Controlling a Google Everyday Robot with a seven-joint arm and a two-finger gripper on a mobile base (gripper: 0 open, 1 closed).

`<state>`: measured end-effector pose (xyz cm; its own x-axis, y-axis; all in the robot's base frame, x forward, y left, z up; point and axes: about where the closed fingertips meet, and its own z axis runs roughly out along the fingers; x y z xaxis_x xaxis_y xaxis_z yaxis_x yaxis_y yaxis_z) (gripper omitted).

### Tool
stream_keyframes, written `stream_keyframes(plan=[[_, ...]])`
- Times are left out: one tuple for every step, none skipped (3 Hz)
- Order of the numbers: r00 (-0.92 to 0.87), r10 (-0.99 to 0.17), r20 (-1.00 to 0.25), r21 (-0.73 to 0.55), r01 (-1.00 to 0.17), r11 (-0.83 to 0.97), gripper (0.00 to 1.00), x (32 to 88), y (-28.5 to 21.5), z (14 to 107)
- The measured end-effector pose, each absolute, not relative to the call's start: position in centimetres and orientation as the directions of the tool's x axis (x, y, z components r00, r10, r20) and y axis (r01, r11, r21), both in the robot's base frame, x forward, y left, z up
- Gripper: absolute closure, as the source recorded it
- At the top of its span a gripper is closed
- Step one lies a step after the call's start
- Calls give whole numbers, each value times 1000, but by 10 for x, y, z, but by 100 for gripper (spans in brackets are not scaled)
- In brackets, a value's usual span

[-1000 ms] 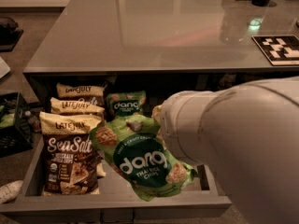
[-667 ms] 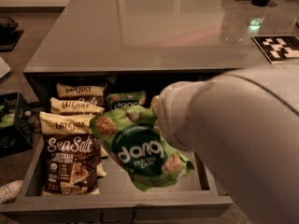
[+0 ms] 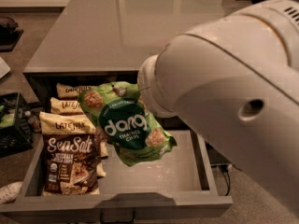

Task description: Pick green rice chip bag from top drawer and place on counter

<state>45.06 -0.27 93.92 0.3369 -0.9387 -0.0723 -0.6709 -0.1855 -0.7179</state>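
The gripper (image 3: 122, 91) (mostly hidden behind the arm (image 3: 224, 92)) pinched the green bag (image 3: 131, 125) by its top, holding it tilted, clear above the open drawer (image 3: 159, 171), whose left side held brown bags (image 3: 70, 155)

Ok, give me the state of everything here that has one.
Drawer: pulled open.
Green bag: held up off the drawer floor, tilted, not yet on the counter.
Brown bags: upright in a row at the drawer's left.
Gripper: at the green bag's top edge, shut on it, mostly hidden by the arm.
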Motion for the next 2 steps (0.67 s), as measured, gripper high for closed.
stream_keyframes(plan=[[337,-939,-72,-718,-671,-185,100,451,-3,939],[338,-937,-82,-734,-657,-173,100,456,9,963]])
